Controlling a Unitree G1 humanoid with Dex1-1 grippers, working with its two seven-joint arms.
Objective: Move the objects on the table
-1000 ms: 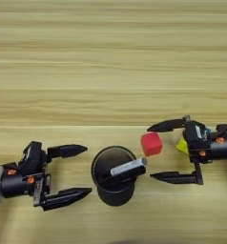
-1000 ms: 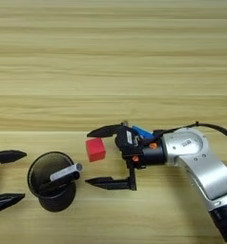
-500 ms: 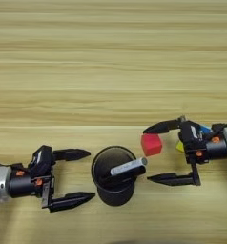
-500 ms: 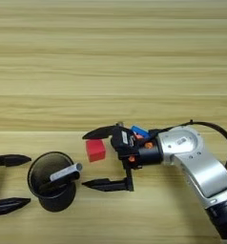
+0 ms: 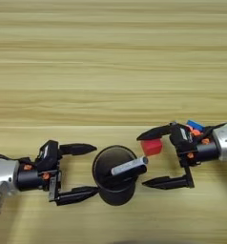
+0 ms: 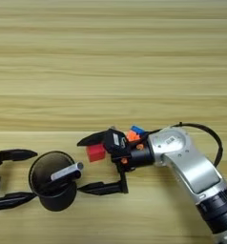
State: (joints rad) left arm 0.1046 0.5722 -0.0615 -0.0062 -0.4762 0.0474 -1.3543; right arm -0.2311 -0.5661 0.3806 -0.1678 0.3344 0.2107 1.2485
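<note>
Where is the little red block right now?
The red block sits on the table between the open fingers of the right hand, just right of the black cup and close under the upper finger.

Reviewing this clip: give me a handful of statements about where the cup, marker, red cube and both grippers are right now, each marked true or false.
1. The marker stands in the black cup. True.
2. The red cube lies inside the cup. False: it sits on the table, right of the cup.
3. The right gripper has its fingers spread, one on either side of the red cube. True.
4. The left gripper is shut on the cup. False: its fingers are open, just left of the cup.
5. The puzzle cube shows in full. False: the right gripper hides most of it.
</note>
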